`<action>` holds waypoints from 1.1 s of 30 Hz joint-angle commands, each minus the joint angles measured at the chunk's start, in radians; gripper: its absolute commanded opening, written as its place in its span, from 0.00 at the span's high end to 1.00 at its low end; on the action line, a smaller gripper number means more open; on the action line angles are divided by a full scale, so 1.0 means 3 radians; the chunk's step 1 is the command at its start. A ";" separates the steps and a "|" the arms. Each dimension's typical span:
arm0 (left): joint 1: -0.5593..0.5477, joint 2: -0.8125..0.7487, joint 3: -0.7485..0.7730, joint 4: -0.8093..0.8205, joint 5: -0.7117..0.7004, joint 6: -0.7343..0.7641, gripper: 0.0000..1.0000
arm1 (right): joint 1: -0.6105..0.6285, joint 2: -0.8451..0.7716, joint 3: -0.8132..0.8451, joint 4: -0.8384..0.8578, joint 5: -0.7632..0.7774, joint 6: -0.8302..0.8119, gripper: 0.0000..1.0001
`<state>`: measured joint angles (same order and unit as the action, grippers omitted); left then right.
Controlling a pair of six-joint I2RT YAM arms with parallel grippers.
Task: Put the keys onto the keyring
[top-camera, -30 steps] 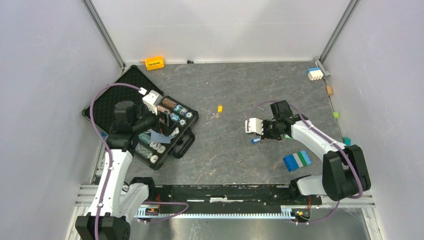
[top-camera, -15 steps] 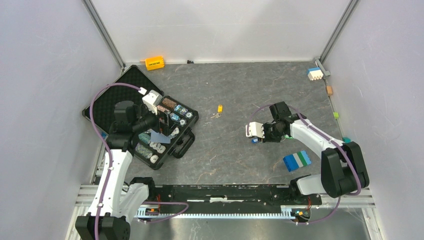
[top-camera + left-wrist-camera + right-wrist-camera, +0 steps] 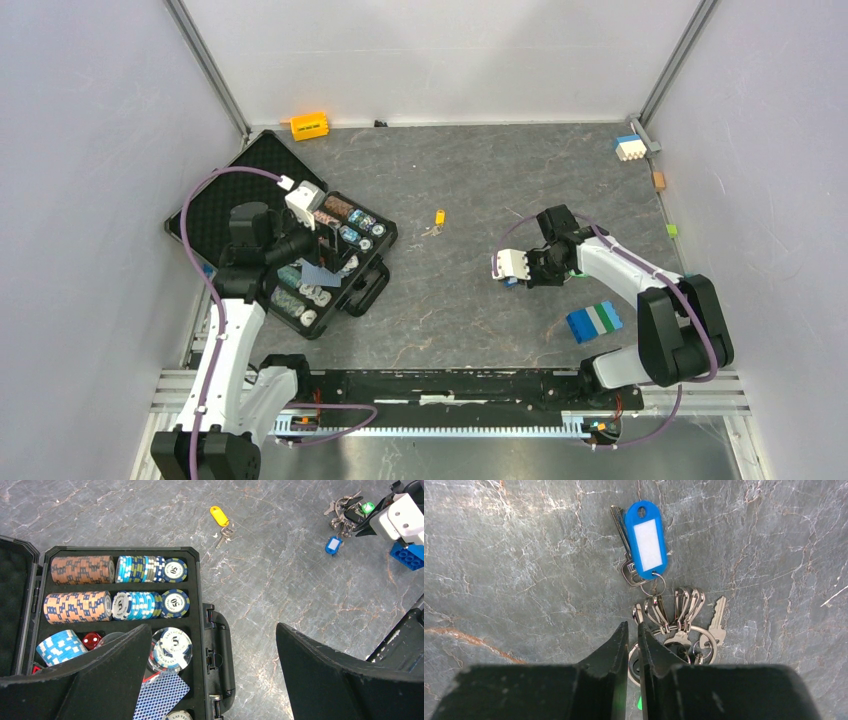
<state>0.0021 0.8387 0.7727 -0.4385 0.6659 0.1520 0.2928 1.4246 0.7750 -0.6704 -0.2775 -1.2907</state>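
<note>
Left wrist view: "50" on chips (image 3: 175,602), left tool (image 3: 212,630) spread wide; right tool (image 3: 632,627) almost closed over keys (image 3: 674,615), blue tag (image 3: 646,540) blank.

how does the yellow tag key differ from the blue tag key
Tag colour: the yellow tag key has a yellow tag, the blue tag key a blue one. Place: the yellow one lies alone mid-table; the blue one lies against the key bunch. Both carry a silver key.
</note>
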 commanded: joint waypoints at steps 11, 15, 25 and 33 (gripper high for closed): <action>-0.0012 -0.0060 -0.0019 0.0125 0.0116 0.0113 0.00 | 0.0004 -0.0299 -0.0185 0.0056 0.0014 -0.0135 0.81; -0.0013 -0.0068 -0.0019 0.0125 0.0122 0.0114 0.00 | 0.0006 -0.0270 -0.0221 0.0089 0.0002 -0.0130 0.81; -0.0012 -0.0069 -0.0024 0.0125 0.0122 0.0122 0.00 | 0.0005 -0.0169 -0.0142 0.0151 -0.0012 -0.0122 0.79; -0.0012 -0.0054 -0.0029 0.0122 0.0125 0.0136 0.00 | 0.0011 -0.0133 -0.0124 0.0172 0.0009 -0.0131 0.79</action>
<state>0.0021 0.8337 0.7639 -0.4385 0.6666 0.1532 0.2928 1.3766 0.7097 -0.6361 -0.2676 -1.2926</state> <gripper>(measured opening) 0.996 0.204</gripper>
